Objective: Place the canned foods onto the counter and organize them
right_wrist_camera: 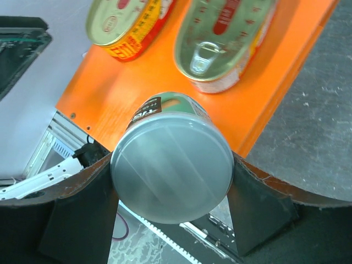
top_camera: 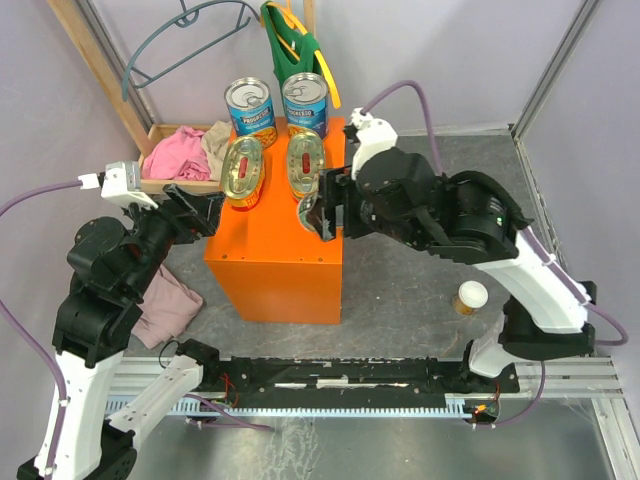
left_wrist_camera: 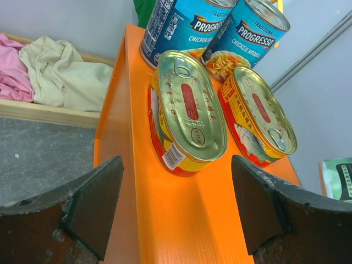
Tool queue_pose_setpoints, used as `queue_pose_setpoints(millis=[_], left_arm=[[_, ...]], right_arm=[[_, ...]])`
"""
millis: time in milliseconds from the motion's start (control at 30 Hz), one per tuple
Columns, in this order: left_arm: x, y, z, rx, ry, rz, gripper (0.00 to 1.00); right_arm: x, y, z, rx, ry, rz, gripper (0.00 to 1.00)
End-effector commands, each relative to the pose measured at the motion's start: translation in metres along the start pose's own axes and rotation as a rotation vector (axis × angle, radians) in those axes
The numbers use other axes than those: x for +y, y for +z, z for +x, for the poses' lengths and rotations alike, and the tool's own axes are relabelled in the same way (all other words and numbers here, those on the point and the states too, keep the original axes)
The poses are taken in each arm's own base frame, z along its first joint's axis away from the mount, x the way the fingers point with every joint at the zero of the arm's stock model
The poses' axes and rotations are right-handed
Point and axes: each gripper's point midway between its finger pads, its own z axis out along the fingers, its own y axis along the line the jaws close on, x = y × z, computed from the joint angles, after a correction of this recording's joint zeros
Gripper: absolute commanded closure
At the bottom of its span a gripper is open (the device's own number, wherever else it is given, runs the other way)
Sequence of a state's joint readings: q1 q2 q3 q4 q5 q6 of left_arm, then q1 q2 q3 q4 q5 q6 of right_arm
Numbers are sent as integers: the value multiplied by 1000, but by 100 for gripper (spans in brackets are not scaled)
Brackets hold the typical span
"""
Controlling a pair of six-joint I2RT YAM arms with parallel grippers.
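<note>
Orange box counter [top_camera: 275, 265]: blue-labelled round cans [top_camera: 250, 108] at 12 o'clock; yellow-red oval tins [top_camera: 243, 172], long axes 12-to-6.
Right gripper [top_camera: 321, 209]: clamps small silver-based can [right_wrist_camera: 171, 157], axis 3-to-9, counter's 3 o'clock edge.
Left gripper [left_wrist_camera: 176, 203]: fingers [left_wrist_camera: 96, 201] apart, empty.

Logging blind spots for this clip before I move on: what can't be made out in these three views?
Held can: right wrist view shows mainly its round end; label mostly hidden, and whether it touches the counter cannot be told.
Same can, top view: largely covered by the right hand.
Small white-lidded can on the table: label too small in top view; absent from wrist views.
</note>
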State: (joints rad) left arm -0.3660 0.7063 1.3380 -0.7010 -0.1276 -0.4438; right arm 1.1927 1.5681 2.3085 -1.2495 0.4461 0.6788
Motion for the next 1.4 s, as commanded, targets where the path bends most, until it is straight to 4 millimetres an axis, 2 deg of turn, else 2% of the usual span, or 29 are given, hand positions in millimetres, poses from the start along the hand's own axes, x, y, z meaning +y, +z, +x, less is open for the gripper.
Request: queue_pose_setpoints(millis=[0,367,667,1067,1367], left_arm=[[-9,-6,-20,-65,-4,38,15],[-10,-8,-18,-64,-13,45,16],[-11,-5,-16,-56,-11,50,16],[-11,0,-13,-45,-7,52,16],[-12,4,-12,-40,-3,50,15]], right_arm=[[20,-4,-21,-80,-40,-20,99],[42,25,1,-29,-132,3,99],[57,32,9,-4,-153,-28,94],[68,49,24,43,-185,-46,69],[69,64,35,67,-227,-25,37]])
